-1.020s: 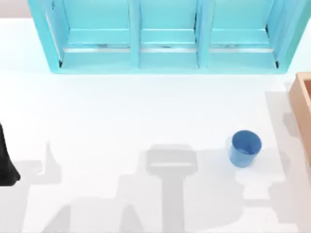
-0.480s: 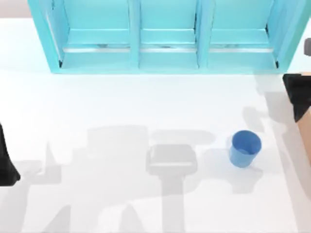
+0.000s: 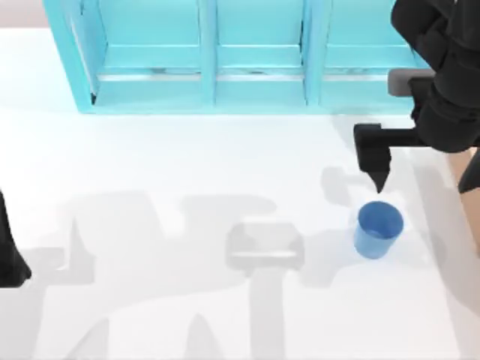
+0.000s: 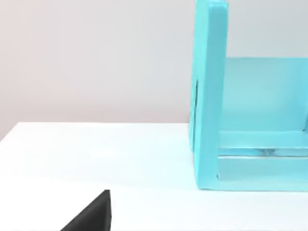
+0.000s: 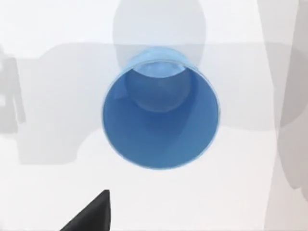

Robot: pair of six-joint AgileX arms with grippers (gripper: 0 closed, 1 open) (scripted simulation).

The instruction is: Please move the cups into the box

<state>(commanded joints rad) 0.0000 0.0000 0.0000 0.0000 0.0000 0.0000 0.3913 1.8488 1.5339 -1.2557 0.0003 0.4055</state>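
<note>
The right gripper (image 3: pixel 424 176) hangs just above the blue cup (image 3: pixel 378 229), toward the shelf unit (image 3: pixel 247 56); one dark finger (image 3: pixel 373 157) points down at the cup's rim, the other is cut off at the picture's edge, so whether the pincer is apart or together cannot be told; the cup is plain blue, tapered, handleless, upright on the white table (image 3: pixel 165 165), mouth up, its long axis vertical (image 5: pixel 160 108); a sliver of the tan box (image 3: pixel 459 166) shows beside it, mostly hidden by the arm; the left arm (image 3: pixel 9 247) sits parked at the table's left edge.
</note>
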